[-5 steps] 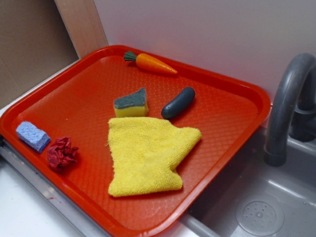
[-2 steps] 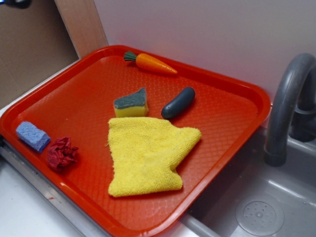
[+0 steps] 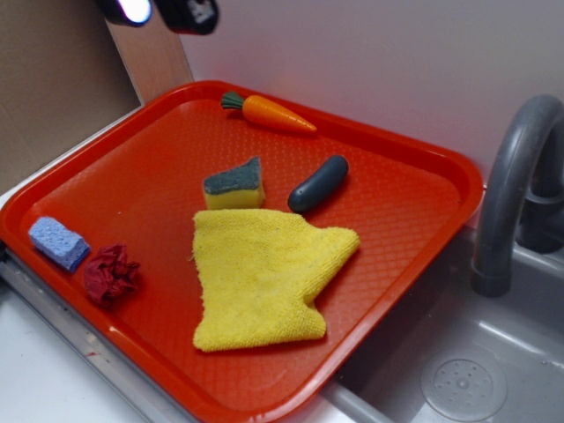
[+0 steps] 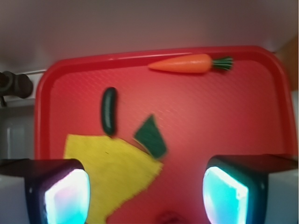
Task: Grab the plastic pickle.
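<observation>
An orange-red plastic tray (image 3: 115, 167) sits on a pale counter (image 3: 44, 379) beside a grey sink (image 3: 493, 352) with a curved grey faucet (image 3: 511, 176). Going from left to right across the tray in the exterior view: a small blue sponge (image 3: 58, 242) lies near the left rim, with a crumpled red wad (image 3: 110, 273) just beside it. Toward the middle lies a yellow sponge with a dark green top (image 3: 234, 184), and just below it a rumpled yellow cloth (image 3: 264, 275) spreads over the tray floor. Along the far rim rests an orange toy carrot (image 3: 269, 113) with a green top. To the right of the sponge lies the plastic pickle (image 3: 318, 183), dark grey-green and sausage-shaped, lying flat and angled, its lower end close to the top edge of the cloth, its upper side clear of any neighbour. The end effector (image 3: 163, 11) shows only as a dark shape with a lit spot at the top left edge of the exterior view, high above the tray's far left corner and well apart from the pickle. In the wrist view its two fingers (image 4: 60, 191) frame the bottom corners with a wide gap between them, so it stands spread open and holds nothing. In that view the pickle sits up and to the left of centre. The task appears barely begun: nothing is grasped, and the whole approach, descent, and closing on the pickle is left to do.
</observation>
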You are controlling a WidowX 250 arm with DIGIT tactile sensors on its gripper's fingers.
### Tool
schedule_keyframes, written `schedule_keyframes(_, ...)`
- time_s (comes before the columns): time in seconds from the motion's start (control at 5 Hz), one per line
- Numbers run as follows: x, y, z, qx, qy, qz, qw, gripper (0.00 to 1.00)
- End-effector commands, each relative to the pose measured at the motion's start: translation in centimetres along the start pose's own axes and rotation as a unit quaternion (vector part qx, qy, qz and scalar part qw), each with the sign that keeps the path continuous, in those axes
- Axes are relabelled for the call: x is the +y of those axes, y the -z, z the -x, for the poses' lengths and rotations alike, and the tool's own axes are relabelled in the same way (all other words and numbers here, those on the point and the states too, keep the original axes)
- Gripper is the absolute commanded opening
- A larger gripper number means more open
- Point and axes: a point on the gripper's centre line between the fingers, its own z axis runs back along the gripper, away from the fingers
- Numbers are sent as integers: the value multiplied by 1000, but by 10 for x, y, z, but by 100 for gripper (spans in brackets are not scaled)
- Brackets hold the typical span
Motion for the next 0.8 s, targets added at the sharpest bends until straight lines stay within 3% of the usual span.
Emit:
schedule_keyframes(0.0, -40, 53, -15, -21, 28, -3, 999, 100)
schedule_keyframes(0.2, -50, 89, -21, -8, 47, 5, 999, 100)
schedule_keyframes(0.6, -63, 158, -28, 39, 78, -31, 996, 100)
